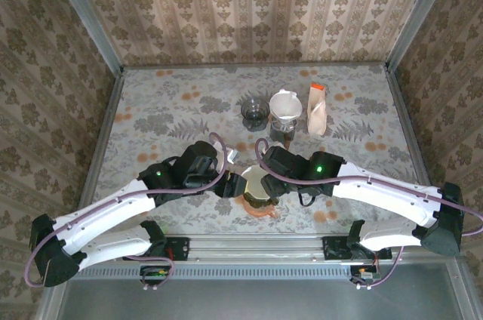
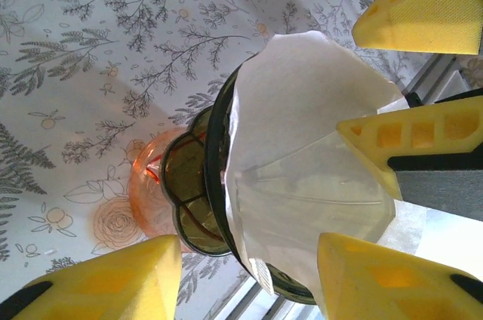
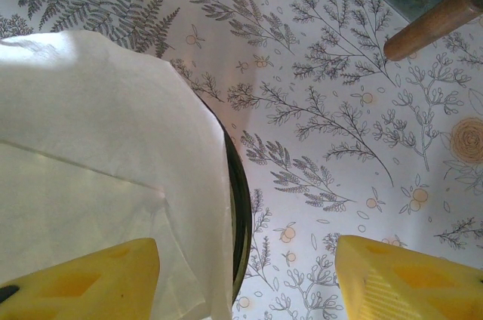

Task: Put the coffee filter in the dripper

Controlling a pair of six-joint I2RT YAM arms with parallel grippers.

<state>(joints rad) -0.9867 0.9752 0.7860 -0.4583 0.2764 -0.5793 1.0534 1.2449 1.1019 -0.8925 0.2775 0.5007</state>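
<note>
Gently: the thin white paper coffee filter looks featherlight, limp and easily creased. It sits loosely in the mouth of the dark-rimmed smoky glass dripper. Pinch only its upper rim. Your left gripper and right gripper both stand open, flanking it. The table's near edge is close, so use the open floral tabletop behind.

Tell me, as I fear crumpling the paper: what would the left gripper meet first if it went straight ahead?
Likely the white paper coffee filter seated in the dark-rimmed glass dripper; it lies right ahead of the left gripper, though depth is unclear.
</note>
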